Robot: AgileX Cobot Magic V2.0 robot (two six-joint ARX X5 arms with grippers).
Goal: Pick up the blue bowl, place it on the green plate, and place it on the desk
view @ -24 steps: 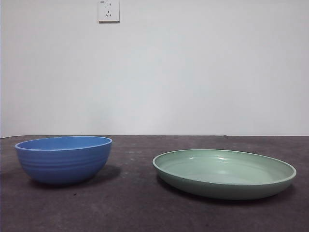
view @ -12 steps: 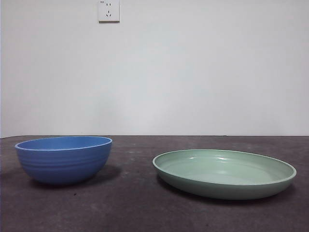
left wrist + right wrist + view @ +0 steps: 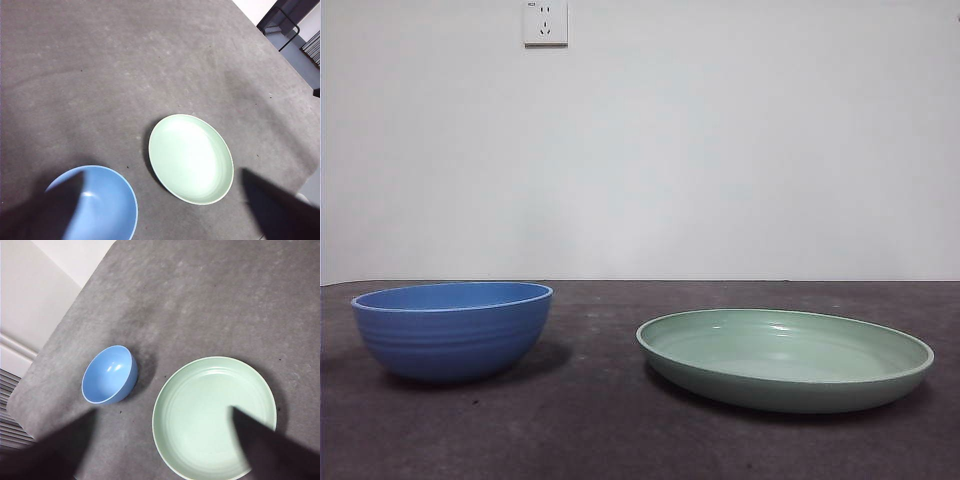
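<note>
Nothing of the task is done yet, judging by how things lie. The blue bowl (image 3: 452,330) sits upright on the surface (image 3: 590,420), well apart from the green plate (image 3: 785,358), which lies flat and empty beside it. Picking the bowl up, setting it on the plate and then putting it down on the surface are all still to come.

Both arms hang high above the scene. The left hand (image 3: 165,220) is released — its two dark jaws stand wide apart, one over the bowl's rim in the left wrist view, the other off past the plate's far side. The right hand (image 3: 160,450) is likewise spread open and holds nothing; one jaw overlaps the plate in its view, the other shows beyond the bowl. Neither hand touches anything, and neither appears in the front view.

Little else is around: a white wall with a socket (image 3: 545,22) behind the surface. Nothing lies between bowl and plate, so the path across looks free — the bowl's smooth, glossy wall may be the only difficulty for a grip.
</note>
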